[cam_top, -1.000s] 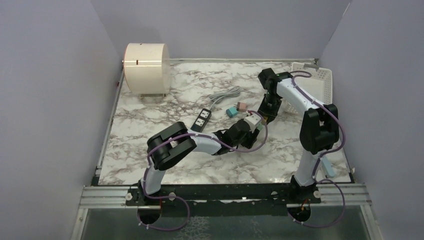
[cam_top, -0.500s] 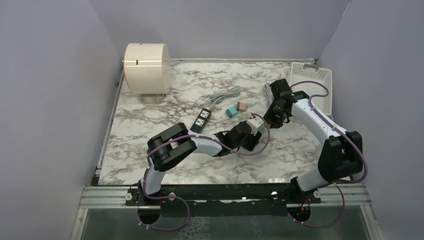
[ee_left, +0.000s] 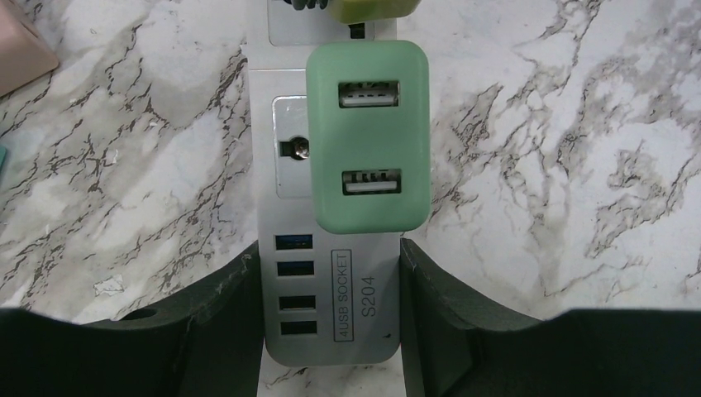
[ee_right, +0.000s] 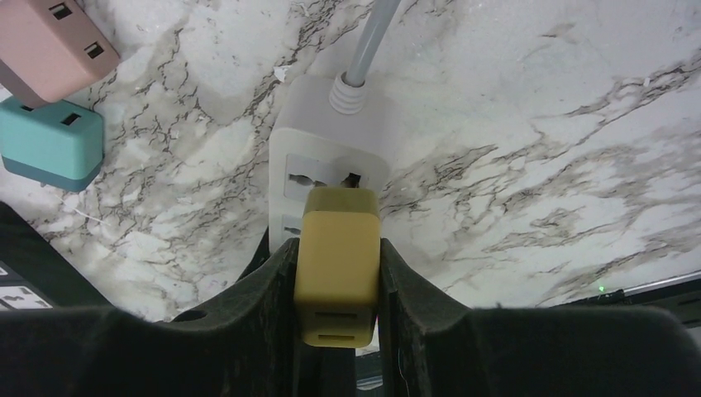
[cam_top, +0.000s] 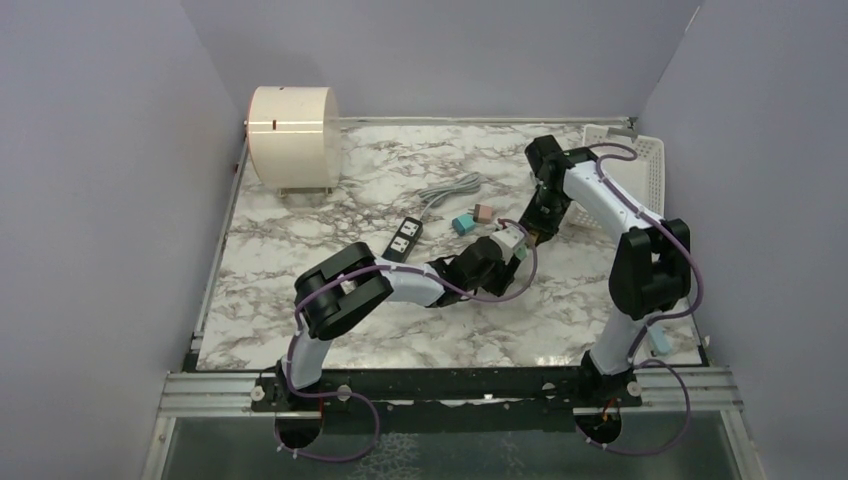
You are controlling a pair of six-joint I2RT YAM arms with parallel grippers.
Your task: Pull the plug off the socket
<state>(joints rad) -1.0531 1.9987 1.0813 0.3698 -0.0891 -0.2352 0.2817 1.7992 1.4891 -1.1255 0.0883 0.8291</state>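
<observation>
1. My right gripper [ee_right: 333, 246] is clamped on the yellow plug [ee_right: 337, 269]. One dark finger presses each long side of the plug, with no gap showing.
2. The yellow plug stands on the white socket strip [ee_right: 310, 149], over the second outlet from the cable end. It sits right between the right gripper's fingers. From the right wrist view I cannot tell whether its pins are seated in the outlet.
3. The outlet just beyond the plug, towards the cable [ee_right: 369, 37], is uncovered and its holes show.
4. My left gripper [ee_left: 324, 251] grips the opposite end of the same strip. Its fingers lie against both long edges, beside the row of USB ports.
5. A green adapter [ee_left: 368, 136] with two USB ports is plugged into the strip just ahead of the left fingers. At the top edge of the left wrist view, the yellow plug appears directly past it.
6. In the top view, both grippers meet over the strip near the middle of the marble table [cam_top: 300, 260].
7. A pink adapter [ee_right: 50, 41] and a teal adapter [ee_right: 50, 141] lie loose on the marble, just beside each other and near the strip.
8. A black power strip [cam_top: 405, 238] lies further left. A cream drum [cam_top: 292, 135] stands at the far left corner and a white basket [cam_top: 640, 165] at the far right.
</observation>
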